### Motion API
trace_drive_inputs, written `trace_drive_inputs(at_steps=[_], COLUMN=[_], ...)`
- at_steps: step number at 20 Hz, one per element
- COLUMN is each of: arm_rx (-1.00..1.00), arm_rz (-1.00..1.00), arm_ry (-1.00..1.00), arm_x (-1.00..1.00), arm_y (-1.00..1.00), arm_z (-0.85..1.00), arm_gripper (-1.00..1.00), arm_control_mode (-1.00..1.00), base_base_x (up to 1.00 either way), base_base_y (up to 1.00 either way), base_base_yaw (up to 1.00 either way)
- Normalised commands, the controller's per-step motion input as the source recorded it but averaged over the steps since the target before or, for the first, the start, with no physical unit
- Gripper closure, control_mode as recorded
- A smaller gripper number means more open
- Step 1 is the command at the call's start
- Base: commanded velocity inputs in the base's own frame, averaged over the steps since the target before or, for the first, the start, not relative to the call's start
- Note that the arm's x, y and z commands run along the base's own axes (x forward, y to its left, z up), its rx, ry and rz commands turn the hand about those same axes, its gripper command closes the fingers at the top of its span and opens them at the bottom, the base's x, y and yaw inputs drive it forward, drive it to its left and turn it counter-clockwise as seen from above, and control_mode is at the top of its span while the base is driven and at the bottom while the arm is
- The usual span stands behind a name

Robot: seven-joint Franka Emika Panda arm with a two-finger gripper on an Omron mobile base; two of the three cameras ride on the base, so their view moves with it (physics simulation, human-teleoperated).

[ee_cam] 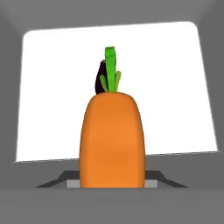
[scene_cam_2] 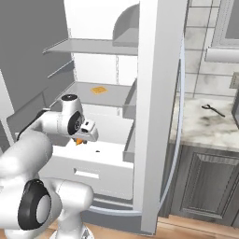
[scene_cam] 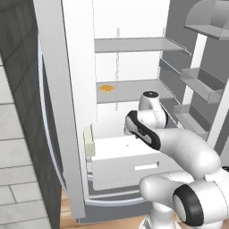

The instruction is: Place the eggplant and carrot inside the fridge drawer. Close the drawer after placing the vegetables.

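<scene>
The main risk is a drop in the wrong spot. The carrot (ee_cam: 112,140) hangs from the gripper (scene_cam_2: 80,141) above the open fridge drawer (scene_cam: 134,167), and if the jaws part while the hand sits too near the drawer's front lip, the carrot could strike the edge and roll out onto the floor instead of landing inside. A second risk is the eggplant (ee_cam: 100,78): in the hand view it lies on the white drawer floor directly behind the carrot's green stem, toward twelve o'clock, so a carrot released from too high could land on it and bounce. A third concerns closing: if either vegetable ends up propped against the front wall or sticking up above the rim, the drawer could jam on the frame when pushed in. The robot's own forearm also reaches across the drawer front in the left base view, so it must clear before any push.

The gripper is clamped on the carrot, jaws narrowed to the vegetable's width; the finger tips themselves show on both sides of its orange base in the hand view. In the right base view a small orange tip pokes out below the hand at about six o'clock, over the drawer's white interior. Nothing else touches the gripper. On the shelf above, at roughly eleven o'clock from the hand, lies a flat orange gridded square (scene_cam: 106,88), well apart from the work.
</scene>
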Motion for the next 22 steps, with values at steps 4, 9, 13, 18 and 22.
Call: trace_drive_inputs(at_steps=[4,9,13,18,22], arm_rx=[0.0,0.0,0.0,0.0,0.0], arm_rz=[0.06,0.09,0.1,0.12,0.11], arm_ry=[0.05,0.04,0.05,0.0,0.02], arm_x=[0.28,0.09,0.0,0.0,-0.03], arm_y=[0.0,0.0,0.0,0.0,0.0], arm_z=[-0.39,-0.43,-0.45,-0.36,-0.32], arm_gripper=[1.0,1.0,1.0,1.0,1.0], arm_control_mode=[-1.0,-1.0,-1.0,-1.0,-1.0], base_base_x=[0.0,0.0,0.0,0.0,0.0], base_base_y=[0.0,0.0,0.0,0.0,0.0], base_base_yaw=[0.0,0.0,0.0,0.0,0.0])
